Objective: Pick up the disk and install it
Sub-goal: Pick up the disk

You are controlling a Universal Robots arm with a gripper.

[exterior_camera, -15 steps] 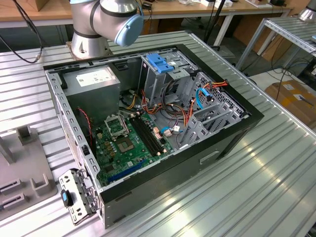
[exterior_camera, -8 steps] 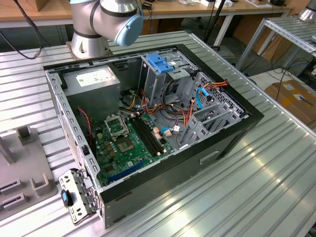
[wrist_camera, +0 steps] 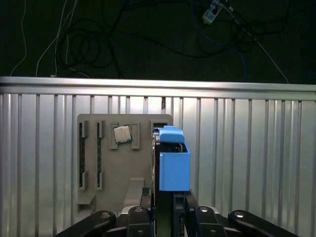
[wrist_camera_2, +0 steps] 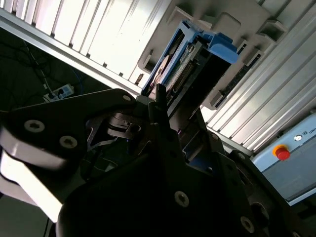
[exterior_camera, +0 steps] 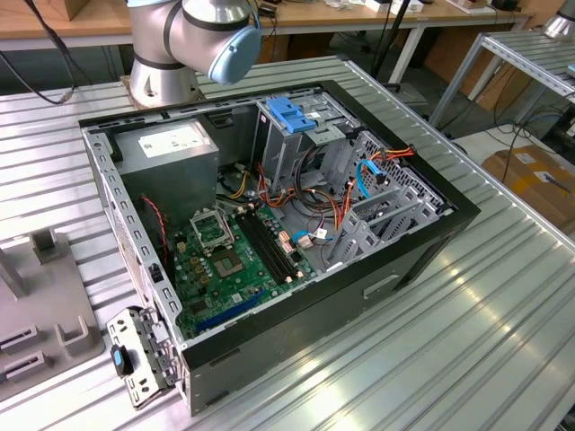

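Second wrist view: fingers point(wrist_camera_2: 158, 111) are clamping the disk point(wrist_camera_2: 185, 64) across its flat faces, edge-on, well above the grey fixture point(wrist_camera_2: 232, 19) on the counter point(wrist_camera_2: 98, 29). Judging it rigid, weighty, shock-sensitive; metal body is offering firmer purchase than the blue rails point(wrist_camera_2: 222, 44).

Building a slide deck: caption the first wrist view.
Gripper holding the disk on edge above the grey fixture on the ribbed table.

The disk point(wrist_camera: 174, 160) has bright blue side rails, and the gripper point(wrist_camera: 165, 207) is black. The desk point(wrist_camera: 247, 148) is silver with parallel ribbed stripes, and the holder plate point(wrist_camera: 108, 173) is flat grey. Inside the black computer case point(exterior_camera: 422, 247), the motherboard point(exterior_camera: 229, 260) is green and the latch point(exterior_camera: 292, 115) is blue.
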